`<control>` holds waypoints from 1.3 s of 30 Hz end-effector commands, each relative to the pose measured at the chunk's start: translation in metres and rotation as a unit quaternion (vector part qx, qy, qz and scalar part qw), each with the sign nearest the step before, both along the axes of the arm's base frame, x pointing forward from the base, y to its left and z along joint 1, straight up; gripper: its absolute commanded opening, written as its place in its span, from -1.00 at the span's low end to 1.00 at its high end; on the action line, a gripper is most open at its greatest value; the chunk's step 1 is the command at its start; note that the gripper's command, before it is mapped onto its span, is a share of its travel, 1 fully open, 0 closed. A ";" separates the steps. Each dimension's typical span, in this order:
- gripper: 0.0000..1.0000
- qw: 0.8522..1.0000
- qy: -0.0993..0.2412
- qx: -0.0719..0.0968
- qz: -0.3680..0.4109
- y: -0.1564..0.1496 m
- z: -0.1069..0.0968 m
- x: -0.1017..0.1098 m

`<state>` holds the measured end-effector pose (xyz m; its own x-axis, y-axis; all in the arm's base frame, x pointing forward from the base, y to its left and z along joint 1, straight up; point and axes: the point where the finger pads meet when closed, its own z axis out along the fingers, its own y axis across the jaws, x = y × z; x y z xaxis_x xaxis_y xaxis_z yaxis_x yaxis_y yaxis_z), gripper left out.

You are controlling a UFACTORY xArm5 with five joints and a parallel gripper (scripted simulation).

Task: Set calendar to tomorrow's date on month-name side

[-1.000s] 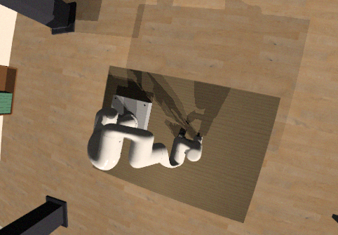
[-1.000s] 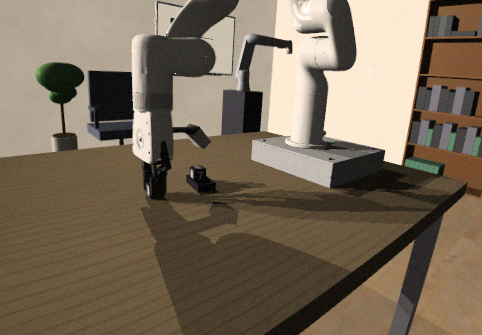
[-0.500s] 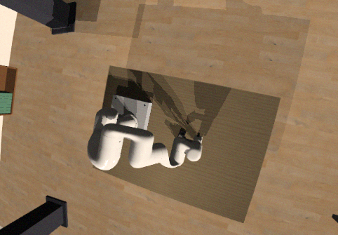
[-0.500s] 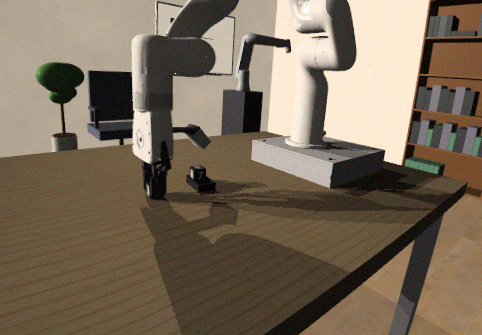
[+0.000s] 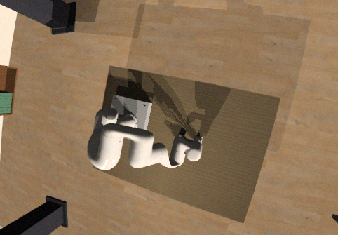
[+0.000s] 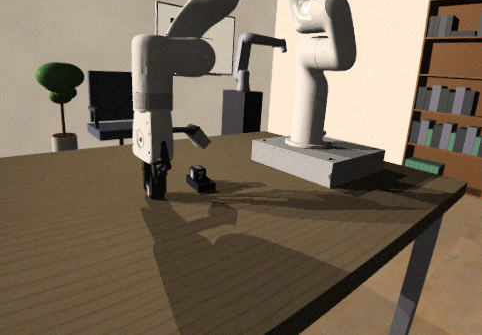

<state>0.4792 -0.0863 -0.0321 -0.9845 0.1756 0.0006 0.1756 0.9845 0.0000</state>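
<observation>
In the exterior view, the small dark calendar tray [image 6: 201, 183] lies flat on the table. One dark cube [image 6: 198, 173] stands in it and shows a white 7. My gripper [image 6: 155, 189] points straight down just left of the tray, its fingertips at the table top. It is shut on the second dark cube [image 6: 149, 187], which is low at the table surface outside the tray; I cannot read its digits. From above, the gripper [image 5: 190, 134] shows at the end of the white arm, and the arm and shadows partly hide the tray and its cube.
The robot's grey base block [image 6: 317, 159] stands on the table to the right of the tray. The table's front edge and right corner [image 6: 450, 193] lie well away. A bookshelf [image 6: 450, 88], a plant and a chair stand off the table.
</observation>
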 end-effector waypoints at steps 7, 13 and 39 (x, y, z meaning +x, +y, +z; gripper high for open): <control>-0.38 1.000 -0.002 0.000 0.000 0.000 0.001 0.001; -0.22 1.000 -0.002 0.000 0.000 0.000 0.001 0.001; -0.05 1.000 -0.002 0.000 0.000 0.000 0.012 0.001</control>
